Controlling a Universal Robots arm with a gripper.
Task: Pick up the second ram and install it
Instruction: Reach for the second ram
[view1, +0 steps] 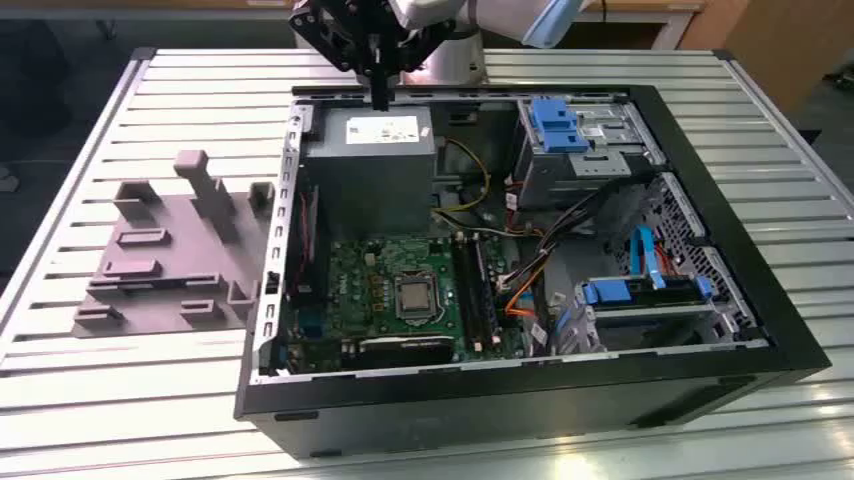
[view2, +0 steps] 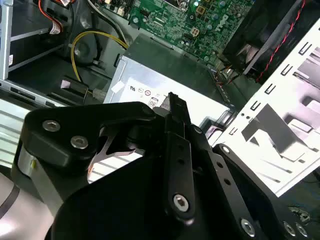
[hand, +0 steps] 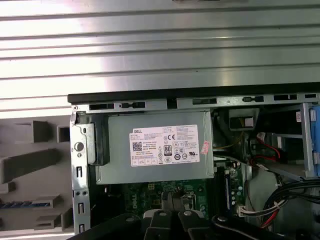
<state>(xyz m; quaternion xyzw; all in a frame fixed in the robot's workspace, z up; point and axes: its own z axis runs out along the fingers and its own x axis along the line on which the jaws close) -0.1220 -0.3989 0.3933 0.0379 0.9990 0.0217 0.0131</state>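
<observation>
Black gripper (view1: 380, 104) over silver power-supply box (view1: 370, 150), far end of open computer case (view1: 534, 400), jaws pressed together.

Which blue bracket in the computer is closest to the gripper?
The blue bracket at the end of the case with the power supply, near the gripper; the other blue bracket sits at the opposite end.

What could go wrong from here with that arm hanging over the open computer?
Two risks, I'd guess. The gripper hangs low over the silver power supply beside the case's metal rim, so a careless descent might strike either. The long black slots on the motherboard lie close to orange cables, which could snag or block the way there.
</observation>
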